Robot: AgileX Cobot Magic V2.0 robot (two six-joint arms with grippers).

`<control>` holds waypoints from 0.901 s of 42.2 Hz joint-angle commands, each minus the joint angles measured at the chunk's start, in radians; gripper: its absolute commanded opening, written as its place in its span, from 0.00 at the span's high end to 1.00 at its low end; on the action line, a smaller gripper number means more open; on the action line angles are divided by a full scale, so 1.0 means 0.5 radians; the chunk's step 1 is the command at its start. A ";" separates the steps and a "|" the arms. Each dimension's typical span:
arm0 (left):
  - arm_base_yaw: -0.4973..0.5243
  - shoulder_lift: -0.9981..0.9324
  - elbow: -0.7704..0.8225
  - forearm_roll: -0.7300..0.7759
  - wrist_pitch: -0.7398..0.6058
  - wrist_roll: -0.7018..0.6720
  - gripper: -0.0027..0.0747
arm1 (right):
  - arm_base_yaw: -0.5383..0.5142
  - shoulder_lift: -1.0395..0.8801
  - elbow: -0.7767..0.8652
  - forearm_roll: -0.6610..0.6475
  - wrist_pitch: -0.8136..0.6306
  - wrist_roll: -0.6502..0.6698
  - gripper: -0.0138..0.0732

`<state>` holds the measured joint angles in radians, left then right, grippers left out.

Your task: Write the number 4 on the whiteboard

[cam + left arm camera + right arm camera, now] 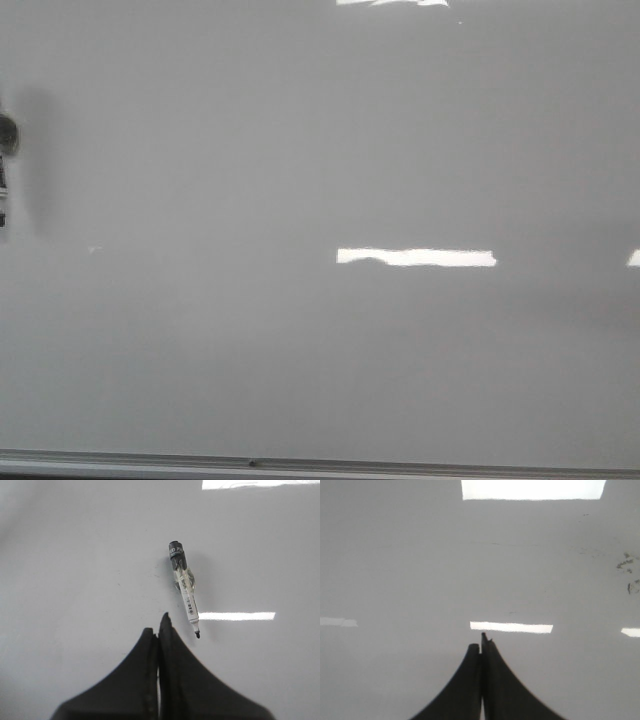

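The whiteboard (pixel 320 150) is a glossy pale grey surface that fills every view. Its thin silver frame edge (pixel 400 466) runs along the bottom of the front view. No number 4 shows on it. A marker (pixel 185 587) with a clear barrel, dark rear end and bare black tip lies flat on the board in the left wrist view. My left gripper (pixel 157 626) is shut and empty, its tips well back from the marker, not touching it. My right gripper (pixel 481 646) is shut and empty over bare board (pixel 420 570). Neither gripper shows in the front view.
A dark object (pixel 6 140) with a soft shadow pokes in at the left edge of the front view. Bright glare streaks (pixel 415 257) lie on the board. Faint dark smudges (pixel 626 565) mark the board in the right wrist view.
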<state>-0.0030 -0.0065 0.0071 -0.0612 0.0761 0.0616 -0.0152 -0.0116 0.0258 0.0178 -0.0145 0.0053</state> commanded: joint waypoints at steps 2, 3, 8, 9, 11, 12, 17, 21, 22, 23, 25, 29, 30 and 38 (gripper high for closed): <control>-0.016 -0.029 0.010 -0.020 -0.185 -0.001 0.99 | -0.011 -0.037 -0.027 -0.009 -0.223 -0.011 0.92; -0.016 -0.029 0.010 -0.020 -0.185 -0.001 0.99 | -0.011 -0.037 -0.027 -0.009 -0.236 -0.011 0.92; -0.016 -0.029 0.010 -0.016 -0.224 -0.001 0.99 | -0.011 -0.037 -0.029 -0.009 -0.308 -0.011 0.92; -0.016 -0.029 0.010 -0.016 -0.248 -0.001 0.99 | -0.011 -0.037 -0.030 -0.009 -0.317 -0.011 0.92; -0.016 -0.029 0.006 -0.020 -0.294 -0.001 0.99 | -0.011 -0.037 -0.043 -0.009 -0.315 -0.011 0.92; -0.016 -0.029 -0.006 -0.020 -0.320 -0.001 0.99 | -0.011 -0.037 -0.054 -0.009 -0.302 -0.011 0.92; -0.016 -0.026 -0.102 -0.020 -0.355 -0.001 0.99 | -0.011 -0.035 -0.172 -0.009 -0.185 -0.011 0.92; -0.016 -0.022 -0.248 -0.020 -0.334 -0.001 0.99 | -0.011 -0.035 -0.329 -0.007 -0.042 -0.011 0.92; -0.016 -0.022 -0.288 -0.020 -0.321 -0.001 0.99 | -0.011 -0.032 -0.372 -0.007 0.004 -0.011 0.92; -0.016 -0.017 -0.345 -0.020 -0.292 -0.001 0.99 | -0.011 -0.026 -0.419 -0.007 0.041 -0.011 0.92; -0.016 -0.013 -0.422 -0.020 -0.224 -0.001 0.99 | -0.011 0.002 -0.527 -0.002 0.113 -0.011 0.92; -0.016 0.040 -0.641 -0.020 -0.066 -0.001 0.99 | -0.011 0.100 -0.719 0.014 0.269 -0.011 0.92; -0.016 0.054 -0.693 -0.020 -0.025 -0.001 0.99 | -0.011 0.119 -0.768 0.024 0.301 -0.011 0.92; -0.016 0.299 -1.141 -0.020 0.344 -0.001 0.99 | -0.011 0.436 -1.162 0.126 0.526 -0.011 0.92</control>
<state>-0.0030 0.0649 -0.4439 -0.0612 0.2289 0.0616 -0.0152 0.1247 -0.4546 0.0602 0.2636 0.0053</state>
